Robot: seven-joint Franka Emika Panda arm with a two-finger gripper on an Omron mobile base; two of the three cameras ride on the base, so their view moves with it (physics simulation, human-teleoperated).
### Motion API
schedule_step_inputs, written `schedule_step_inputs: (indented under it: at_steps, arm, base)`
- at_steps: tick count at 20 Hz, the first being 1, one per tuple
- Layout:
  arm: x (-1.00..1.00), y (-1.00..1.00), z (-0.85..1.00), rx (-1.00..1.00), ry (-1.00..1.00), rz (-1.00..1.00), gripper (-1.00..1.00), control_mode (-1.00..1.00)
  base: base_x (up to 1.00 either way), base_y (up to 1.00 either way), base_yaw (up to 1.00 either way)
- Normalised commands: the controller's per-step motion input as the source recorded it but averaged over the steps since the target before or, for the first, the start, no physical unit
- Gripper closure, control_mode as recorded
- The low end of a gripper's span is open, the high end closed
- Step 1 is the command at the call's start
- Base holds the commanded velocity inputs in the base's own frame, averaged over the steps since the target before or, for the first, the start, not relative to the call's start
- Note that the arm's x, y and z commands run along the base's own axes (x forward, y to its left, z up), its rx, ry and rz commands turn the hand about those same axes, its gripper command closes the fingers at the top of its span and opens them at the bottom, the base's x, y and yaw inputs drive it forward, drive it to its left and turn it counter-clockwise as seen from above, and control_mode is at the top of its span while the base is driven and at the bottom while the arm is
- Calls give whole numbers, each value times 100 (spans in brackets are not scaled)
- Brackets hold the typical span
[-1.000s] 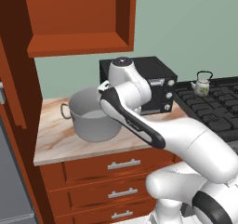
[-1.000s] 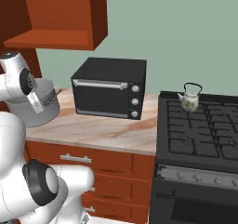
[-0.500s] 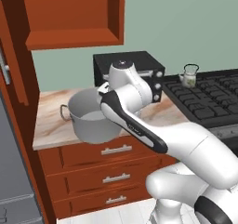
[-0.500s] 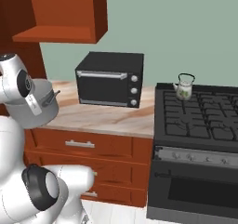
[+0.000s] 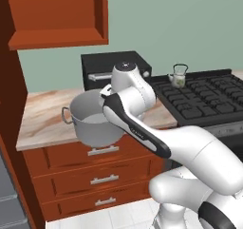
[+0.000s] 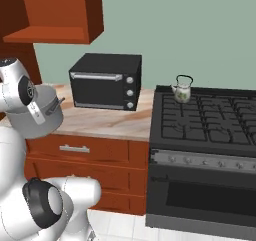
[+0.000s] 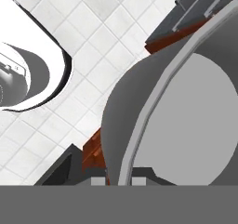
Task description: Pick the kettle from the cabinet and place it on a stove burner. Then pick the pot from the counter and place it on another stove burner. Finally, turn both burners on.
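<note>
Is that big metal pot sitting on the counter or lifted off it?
Lifted. The pot hangs past the counter edge, in front of the drawers, and the hand view shows floor tiles beneath it.

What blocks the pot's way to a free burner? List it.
The pot is held by the gripper by its rim, off the counter edge. The toaster oven stands on the counter left of the stove. The kettle takes the back-left burner; the others look free.
</note>
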Motion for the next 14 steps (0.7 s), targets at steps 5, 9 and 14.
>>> schedule_step_inputs:
  at_steps: [5, 9, 14]
  arm:
    - [0, 0, 0, 0, 0, 0, 100, 100]
    - [0, 0, 0, 0, 0, 0, 100, 100]
    - [0, 0, 0, 0, 0, 0, 100, 100]
  base:
    - [-14, -58, 0]
    - [-10, -57, 0]
    - [-7, -58, 0]
